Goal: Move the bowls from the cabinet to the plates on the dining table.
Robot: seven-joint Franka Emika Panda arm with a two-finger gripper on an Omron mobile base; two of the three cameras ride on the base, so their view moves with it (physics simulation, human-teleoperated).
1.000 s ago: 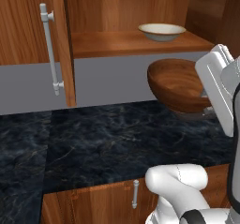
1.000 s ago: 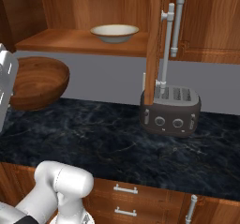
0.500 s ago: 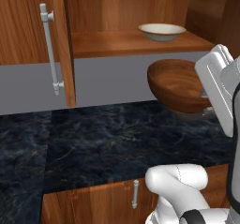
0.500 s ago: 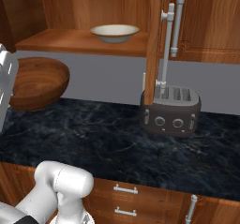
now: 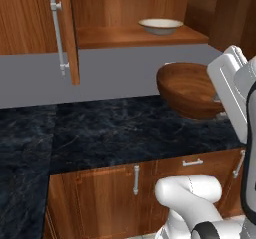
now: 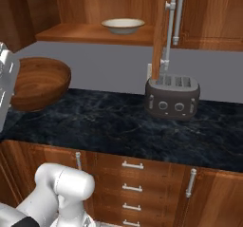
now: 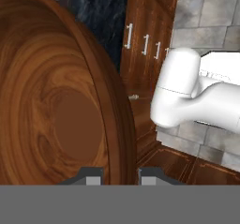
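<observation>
So the gripper (image 7: 121, 174) has its 2 fingers nearly closed, pinching the rim of the wooden bowl (image 5: 189, 89), which hangs in the air above the counter's (image 5: 115, 133) front edge, below the cabinet (image 5: 130, 33) shelf. The cream bowl (image 5: 160, 25) sits on that shelf near its front edge. My worry: a thin rim pinch on a deep bowl could slip or swing during the carry.

A dark four-slot toaster (image 6: 172, 99) with round knobs on its front stands on the counter (image 6: 109, 126), a black, pale-veined marble top, close against the grey wall (image 6: 95, 69). Just behind the toaster's left end a pale wall outlet (image 6: 149, 71) peeks out. Below the top run wooden drawers (image 6: 133, 188) with short silver handles and low cabinet doors (image 5: 95, 193) with vertical handles.
</observation>
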